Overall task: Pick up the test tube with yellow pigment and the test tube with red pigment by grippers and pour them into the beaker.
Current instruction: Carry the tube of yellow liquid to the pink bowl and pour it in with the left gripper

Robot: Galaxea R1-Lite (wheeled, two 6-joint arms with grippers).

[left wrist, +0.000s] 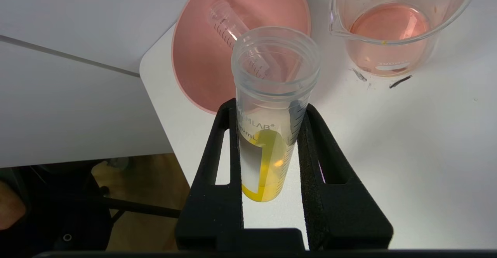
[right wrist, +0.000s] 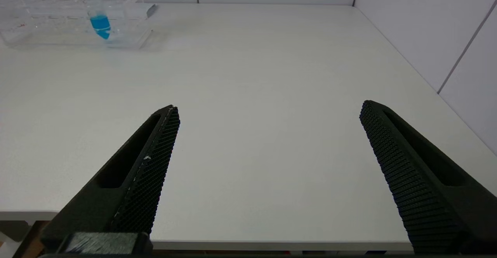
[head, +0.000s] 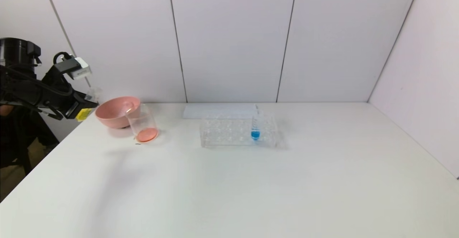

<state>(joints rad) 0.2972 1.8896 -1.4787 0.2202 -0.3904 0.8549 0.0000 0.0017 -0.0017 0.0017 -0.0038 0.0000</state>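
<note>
Off the table's far-left corner, the left gripper (left wrist: 271, 153) hangs in the air with its two black fingers (left wrist: 217, 164) pinching the test tube with yellow pigment (left wrist: 268, 133). That tube's open mouth points away from the gripper, toward the pink bowl (left wrist: 202, 56), and the yellow liquid sits low at its rounded tip, so nothing seems poured from it yet. Just ahead of the gripper, an emptied clear tube (left wrist: 233, 28) lies inside the bowl; I would guess it is the red one, spent. Beyond the fingers and off to one side stands the beaker (head: 142, 123), close beside the bowl, with a shallow pink-orange pool in its bottom. So the red half looks done, and the step in hand is carrying the yellow tube over for its pour.

Next, I judge, the gripper must travel across past the bowl, bring the tube's mouth above the beaker's rim, then tip it without knocking the glass.

Over the table's near edge, well apart from all this, the right gripper (right wrist: 268, 141) sits idle, fingers spread wide, the rack (right wrist: 58, 21) with its blue tube (right wrist: 99, 21) far ahead of it.
</note>
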